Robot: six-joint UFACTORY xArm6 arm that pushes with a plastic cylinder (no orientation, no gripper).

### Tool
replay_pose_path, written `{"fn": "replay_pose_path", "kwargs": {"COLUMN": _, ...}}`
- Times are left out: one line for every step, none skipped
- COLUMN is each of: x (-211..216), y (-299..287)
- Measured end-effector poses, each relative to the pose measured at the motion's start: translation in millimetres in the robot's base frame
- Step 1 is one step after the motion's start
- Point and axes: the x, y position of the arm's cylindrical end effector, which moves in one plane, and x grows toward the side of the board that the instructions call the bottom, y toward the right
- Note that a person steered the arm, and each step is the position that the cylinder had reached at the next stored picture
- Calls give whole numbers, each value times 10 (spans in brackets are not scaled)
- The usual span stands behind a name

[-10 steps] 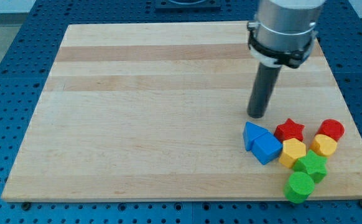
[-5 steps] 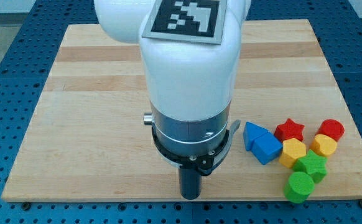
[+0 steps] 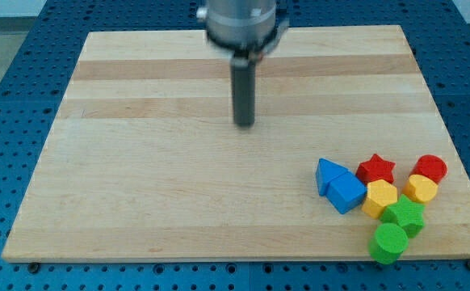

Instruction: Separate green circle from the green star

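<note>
The green circle [image 3: 389,242] lies at the board's bottom right, touching the green star [image 3: 404,217] just above it to the right. My tip [image 3: 244,124] stands on the bare board near the top centre, far up and left of both green blocks, touching no block.
A tight cluster lies above the green blocks: blue triangle [image 3: 326,172], blue block [image 3: 346,192], yellow hexagon [image 3: 380,198], red star [image 3: 376,169], yellow block [image 3: 420,189], red circle [image 3: 430,168]. The wooden board [image 3: 138,202] ends just below the green circle and to the right of the cluster.
My tip swung from beside the blue triangle down to the bottom edge, then up to the top centre. No block moved.
</note>
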Motion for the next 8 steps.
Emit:
{"fn": "replay_pose_path", "kwargs": {"x": -462, "y": 941}}
{"fn": "replay_pose_path", "kwargs": {"x": -298, "y": 2442}}
{"fn": "replay_pose_path", "kwargs": {"x": 11, "y": 3369}}
{"fn": "replay_pose_path", "kwargs": {"x": 175, "y": 3366}}
{"fn": "replay_pose_path", "kwargs": {"x": 1083, "y": 3365}}
{"fn": "replay_pose_path", "kwargs": {"x": 2124, "y": 3367}}
{"fn": "replay_pose_path", "kwargs": {"x": 2372, "y": 3314}}
{"fn": "replay_pose_path", "kwargs": {"x": 2393, "y": 2949}}
